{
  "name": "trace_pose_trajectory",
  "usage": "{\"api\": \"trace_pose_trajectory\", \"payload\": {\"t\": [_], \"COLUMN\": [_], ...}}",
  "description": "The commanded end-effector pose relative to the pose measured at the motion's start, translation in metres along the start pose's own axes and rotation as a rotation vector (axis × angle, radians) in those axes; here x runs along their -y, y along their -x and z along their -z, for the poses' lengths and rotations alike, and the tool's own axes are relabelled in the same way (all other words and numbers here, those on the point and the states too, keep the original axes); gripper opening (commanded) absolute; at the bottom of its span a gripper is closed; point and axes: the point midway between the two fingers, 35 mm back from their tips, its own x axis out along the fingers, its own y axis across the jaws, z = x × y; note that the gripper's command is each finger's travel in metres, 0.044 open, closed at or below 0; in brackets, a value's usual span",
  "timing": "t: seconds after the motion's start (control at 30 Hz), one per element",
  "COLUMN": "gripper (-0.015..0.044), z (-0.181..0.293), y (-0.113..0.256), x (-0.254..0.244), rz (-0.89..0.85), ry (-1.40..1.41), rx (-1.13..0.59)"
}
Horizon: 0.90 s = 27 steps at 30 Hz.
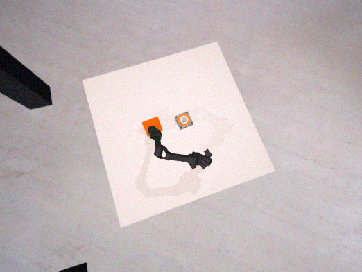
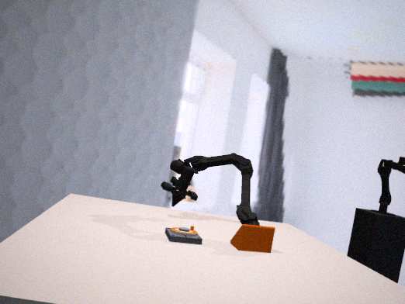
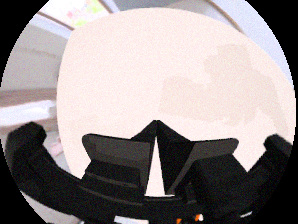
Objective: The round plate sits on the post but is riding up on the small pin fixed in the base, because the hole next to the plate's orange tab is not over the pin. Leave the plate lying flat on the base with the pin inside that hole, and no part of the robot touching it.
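The round plate (image 1: 179,120) with its orange ring sits around the grey post (image 1: 184,119) (image 2: 184,229) on the square grey base (image 2: 184,240). Its orange tab (image 2: 192,228) stands up at the right side of the plate in the exterior view. The small pin and the hole cannot be made out, and the plate's tilt is too small to judge. My gripper (image 2: 173,205) (image 3: 156,123) is shut and empty, pointing down, high above the table and away from the plate. The wrist view shows the fingertips together over bare table; the plate is not identifiable there.
An orange block (image 1: 151,123) (image 2: 254,238) stands beside the base, close to the foot of my arm. The arm's shadow falls on the pale table (image 1: 114,100) (image 2: 97,264). A second arm on a black pedestal (image 2: 374,240) stands beyond the table in the exterior view.
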Motion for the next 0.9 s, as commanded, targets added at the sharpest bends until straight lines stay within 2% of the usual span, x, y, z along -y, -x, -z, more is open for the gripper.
{"api": "trace_pose_trajectory", "payload": {"t": [0.0, 0.07, 0.27, 0.33, 0.53, 0.73, 0.87], "gripper": [0.0, 0.0, 0.0, 0.0, 0.0, 0.0, 0.0], "z": [0.057, 0.07, 0.181, 0.192, 0.281, 0.321, 0.323], "y": [0.003, 0.003, 0.025, 0.028, 0.06, 0.079, 0.081], "x": [-0.041, -0.048, -0.086, -0.087, -0.082, -0.065, -0.063], "rz": [-0.036, -0.039, -0.05, -0.047, -0.001, 0.042, 0.044], "ry": [0.179, 0.22, 0.605, 0.649, 1.064, 1.303, 1.313], "rx": [-0.113, -0.137, -0.293, -0.303, -0.344, -0.32, -0.318]}}
